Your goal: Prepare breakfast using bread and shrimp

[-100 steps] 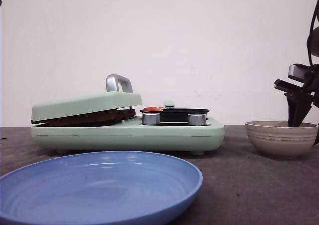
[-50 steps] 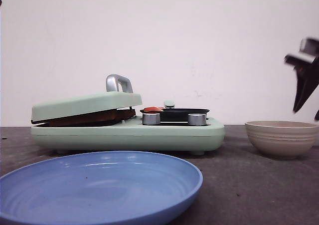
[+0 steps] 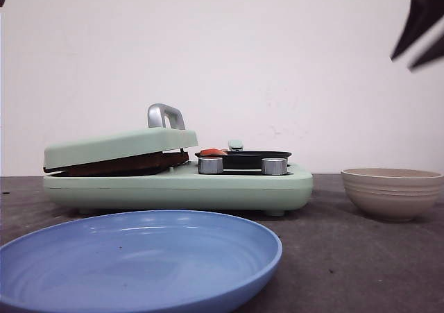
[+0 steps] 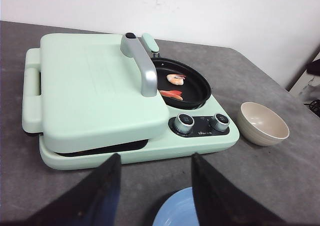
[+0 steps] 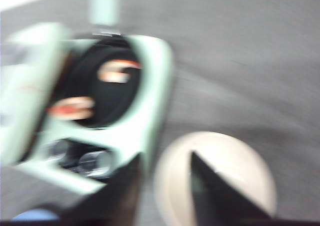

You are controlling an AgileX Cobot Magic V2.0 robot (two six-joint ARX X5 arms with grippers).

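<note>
Two shrimp (image 4: pixel 175 85) are seen in the pan (image 4: pixel 197 93) beside the closed lid (image 4: pixel 90 90), both grippers gaping empty; drawing the arms back is likely called for next.

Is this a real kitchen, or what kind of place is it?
Probably a robot test table, not a real kitchen. A mint-green breakfast maker cooks shrimp in its little pan, with a blue plate and a bowl on a bare grey table by a blank wall.
</note>
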